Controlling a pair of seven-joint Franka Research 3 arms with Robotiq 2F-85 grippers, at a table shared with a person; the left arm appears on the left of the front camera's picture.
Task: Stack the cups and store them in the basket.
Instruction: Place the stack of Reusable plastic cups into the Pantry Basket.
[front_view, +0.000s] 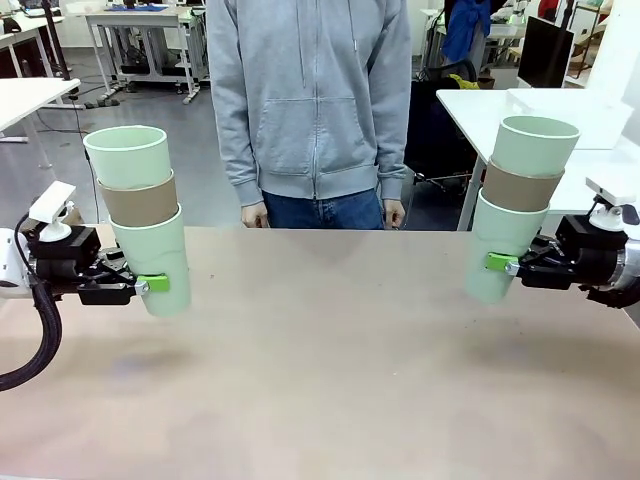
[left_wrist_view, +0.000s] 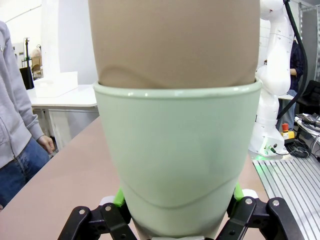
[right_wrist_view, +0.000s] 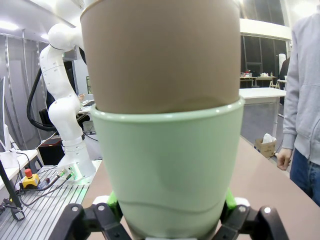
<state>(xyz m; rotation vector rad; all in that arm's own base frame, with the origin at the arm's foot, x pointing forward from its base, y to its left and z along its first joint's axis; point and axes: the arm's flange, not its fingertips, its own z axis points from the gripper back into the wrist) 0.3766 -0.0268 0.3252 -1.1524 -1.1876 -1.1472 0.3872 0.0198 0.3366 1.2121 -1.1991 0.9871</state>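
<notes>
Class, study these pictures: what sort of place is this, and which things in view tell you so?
Most likely a robotics lab. A white robot arm stands on a ribbed metal plate beside a red-topped stop button, and white workbenches and a dark monitor stand behind the person.

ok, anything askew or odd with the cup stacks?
Both stacks of matte tumblers (mint green, tan, mint green) tilt top-outward, toward their own arms: left stack in left end effector, right stack in right end effector. No damage visible.

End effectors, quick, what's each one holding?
Left end effector: closed, holding the left cup stack.
Right end effector: closed, holding the right cup stack.
</notes>
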